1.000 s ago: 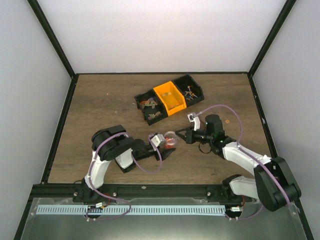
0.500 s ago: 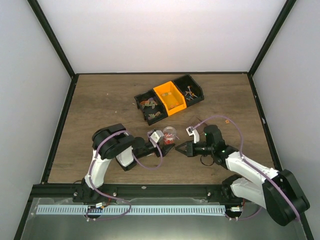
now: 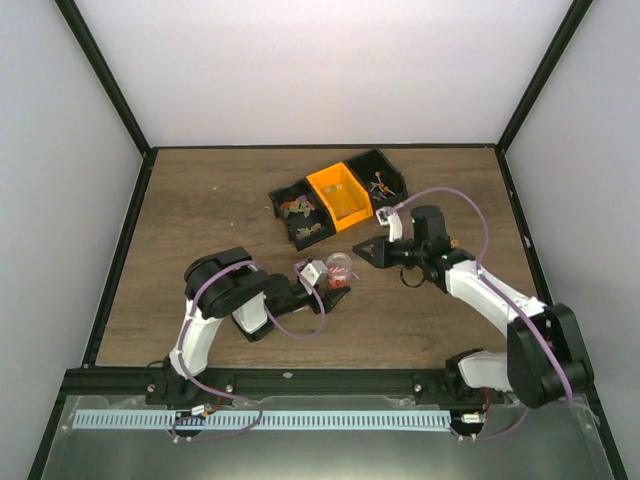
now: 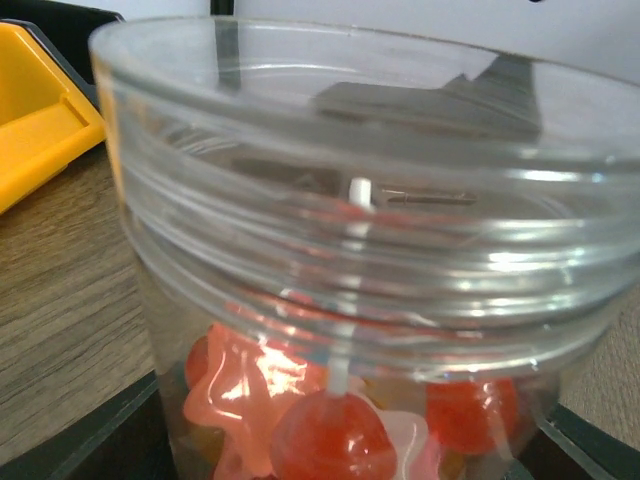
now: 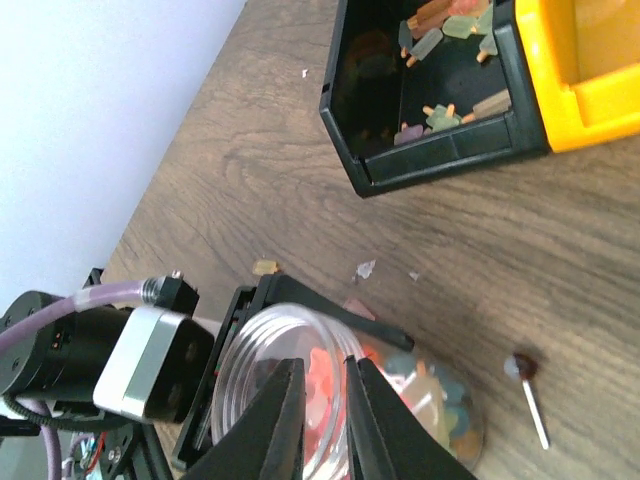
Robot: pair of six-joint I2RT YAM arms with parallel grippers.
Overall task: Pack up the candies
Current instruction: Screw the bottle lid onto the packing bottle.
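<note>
Tiny wrapped candies [image 4: 325,430] in red, orange and pale pink are heaped in the bottom of a small clear plastic cup [image 4: 340,250] on the near side of the orange plastic bin [image 3: 338,196]. Among them, a round red lollipop has its white stick pointing up. More candies, green, tan and orange, lie loose in the black plastic bin [image 5: 450,157] against the orange bin's left side. A few lie in the black plastic bin [image 3: 397,178] on its right. A dark-headed lollipop [image 5: 527,375] lies flat on the wooden table [image 3: 200,220], also on the orange bin's near side.
</note>
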